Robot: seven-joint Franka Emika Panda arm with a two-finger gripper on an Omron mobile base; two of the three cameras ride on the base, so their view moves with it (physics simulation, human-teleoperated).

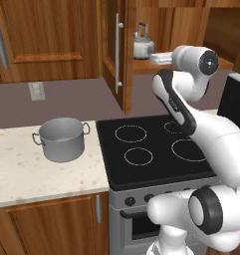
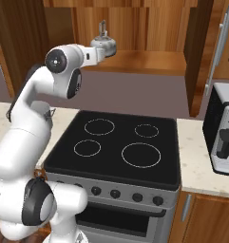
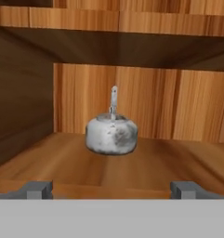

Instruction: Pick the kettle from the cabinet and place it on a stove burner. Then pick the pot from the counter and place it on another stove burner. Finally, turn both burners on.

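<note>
I had my pincer [image 3: 111,189] wide open, and it held nothing. In the hand view my two dark fingertips [image 3: 38,189] stood far apart at the bottom, one on each side.

The kettle [image 3: 111,134] sat on the shelf [image 3: 146,165] inside the cabinet [image 1: 109,45], straight ahead of my pincer. It was not touching me yet. Bare wood lay between us. The kettle was right in the middle between my two fingertips, so I was lined up well from side to side. It stood upright. Its tall handle [image 3: 114,100] looked like a thin stick from where I was, so I was seeing it edge-on. I think the handle ran away from me, front to back.

From the left base view, my arm [image 1: 191,60] reached up to the shelf, and the kettle was a little to the left of my hand. The cabinet door [image 1: 113,50] stood open beside it.

I think I needed to go forward into the cabinet, so the kettle came between my fingertips. I had to watch the shelf edge under me.

The pot [image 1: 61,138] waited on the worktop [image 1: 22,169], just left of the stove [image 1: 151,144]. All the burners were bare.
</note>
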